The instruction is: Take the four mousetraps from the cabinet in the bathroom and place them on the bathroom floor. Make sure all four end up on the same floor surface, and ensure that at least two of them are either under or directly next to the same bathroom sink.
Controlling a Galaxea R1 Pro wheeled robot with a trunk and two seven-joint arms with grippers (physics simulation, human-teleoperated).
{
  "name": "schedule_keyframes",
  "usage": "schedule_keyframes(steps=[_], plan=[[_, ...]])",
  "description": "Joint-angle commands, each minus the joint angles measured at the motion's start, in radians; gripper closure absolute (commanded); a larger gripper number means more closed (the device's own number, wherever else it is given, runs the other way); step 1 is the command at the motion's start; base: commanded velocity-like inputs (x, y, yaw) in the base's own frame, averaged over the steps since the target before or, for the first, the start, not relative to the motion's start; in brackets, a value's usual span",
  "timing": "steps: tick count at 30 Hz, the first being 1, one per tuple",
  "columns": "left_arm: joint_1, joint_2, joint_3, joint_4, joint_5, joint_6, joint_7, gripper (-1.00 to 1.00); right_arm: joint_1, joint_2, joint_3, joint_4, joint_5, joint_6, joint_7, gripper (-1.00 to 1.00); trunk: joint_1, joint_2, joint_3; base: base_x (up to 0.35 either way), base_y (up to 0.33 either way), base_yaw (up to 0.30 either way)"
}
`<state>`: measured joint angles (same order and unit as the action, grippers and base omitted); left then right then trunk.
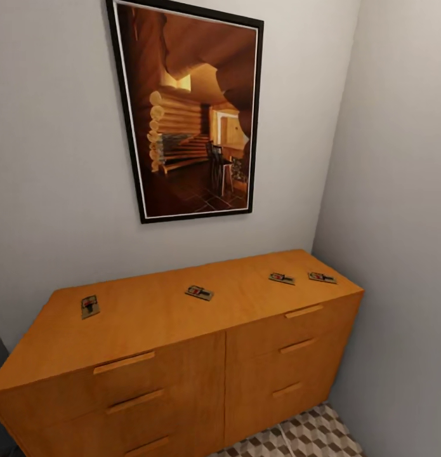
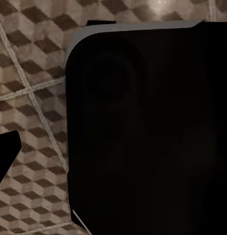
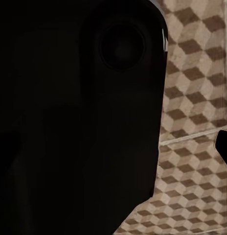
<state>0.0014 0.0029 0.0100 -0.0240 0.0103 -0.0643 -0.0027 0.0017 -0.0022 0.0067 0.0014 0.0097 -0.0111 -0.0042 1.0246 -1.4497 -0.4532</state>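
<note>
Several mousetraps lie on top of the orange-brown cabinet in the head view. One mousetrap is near the left end, one is in the middle, and two lie close together at the right end. The bathroom floor with its cube-pattern tiles shows below the cabinet's right front. Both wrist views look down on that floor past a large dark robot part. A black fingertip juts in at one edge, and another fingertip does so in the right wrist view. Neither shows how the jaws stand.
A framed picture of a log cabin interior hangs on the wall above the cabinet. The right wall meets the cabinet's right end in a corner. The cabinet fronts carry slim handles.
</note>
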Motion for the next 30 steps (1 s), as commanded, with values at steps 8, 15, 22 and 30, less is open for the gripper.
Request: schedule_keyframes(steps=[8, 15, 22, 30], plan=[[0.000, 0.000, 0.001, -0.001, 0.002, -0.005, 0.001, -1.00, 0.000, 0.000, 0.000, 0.000, 0.001, -0.001, 0.000, -1.00, 0.000, 0.000, -0.001, 0.182, -0.137, 0.000], [0.000, 0.000, 0.001, -0.001, 0.001, -0.006, 0.001, -1.00, 0.000, 0.000, 0.000, 0.000, 0.001, -0.001, 0.000, -1.00, 0.000, 0.000, -0.001, 0.034, -0.024, 0.000], [0.000, -0.001, 0.001, -0.001, 0.001, -0.006, 0.001, -1.00, 0.000, -0.001, 0.000, 0.000, 0.001, -0.001, 0.000, -1.00, 0.000, 0.000, -0.001, 0.002, -0.001, 0.000], [0.000, -0.001, 0.001, -0.001, 0.000, -0.006, 0.001, -1.00, 0.000, 0.000, 0.001, 0.000, 0.001, -0.001, 0.000, -1.00, 0.000, 0.000, -0.001, 0.000, -0.006, 0.000]])
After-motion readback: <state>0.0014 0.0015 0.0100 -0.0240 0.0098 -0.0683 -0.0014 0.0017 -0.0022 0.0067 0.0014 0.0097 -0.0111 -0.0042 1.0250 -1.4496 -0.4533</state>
